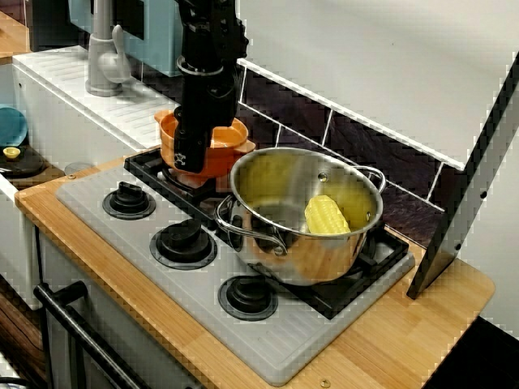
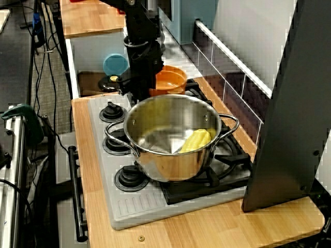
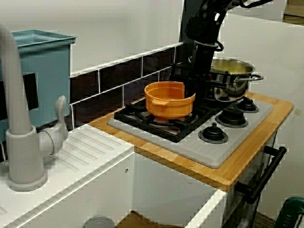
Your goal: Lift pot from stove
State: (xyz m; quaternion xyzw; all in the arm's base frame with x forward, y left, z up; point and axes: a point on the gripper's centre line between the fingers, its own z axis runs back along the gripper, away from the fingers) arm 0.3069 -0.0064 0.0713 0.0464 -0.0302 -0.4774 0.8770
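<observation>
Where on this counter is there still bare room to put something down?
The wooden counter right of the stove, and the white ribbed board beside the tap. The grates are crowded: steel pot, orange pot, gripper.

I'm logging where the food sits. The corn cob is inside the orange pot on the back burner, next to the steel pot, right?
Not quite. The corn cob lies inside the steel pot, as the front view shows. The orange pot, seen from the sink side, looks empty.
</observation>
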